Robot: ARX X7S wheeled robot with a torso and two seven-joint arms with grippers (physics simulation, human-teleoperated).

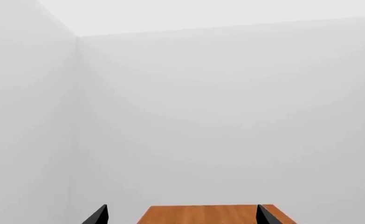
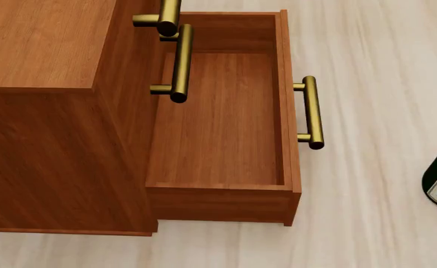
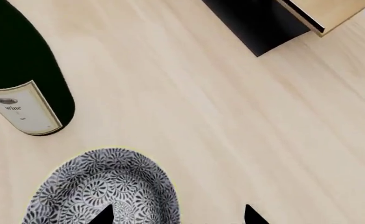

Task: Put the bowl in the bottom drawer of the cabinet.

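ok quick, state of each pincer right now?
Left pincer: open, holding nothing, above the cabinet top.
Right pincer: open, holding nothing, one fingertip over the bowl.

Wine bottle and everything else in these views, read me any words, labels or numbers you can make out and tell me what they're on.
"wine" – on the pale label of the dark green bottle, right wrist view.
Small emblem above that word and a faint mark below it: too small to read.
Head view shows only an edge of the same bottle's label: nothing legible.
The cabinet, the bottom drawer and the bowl: no text.
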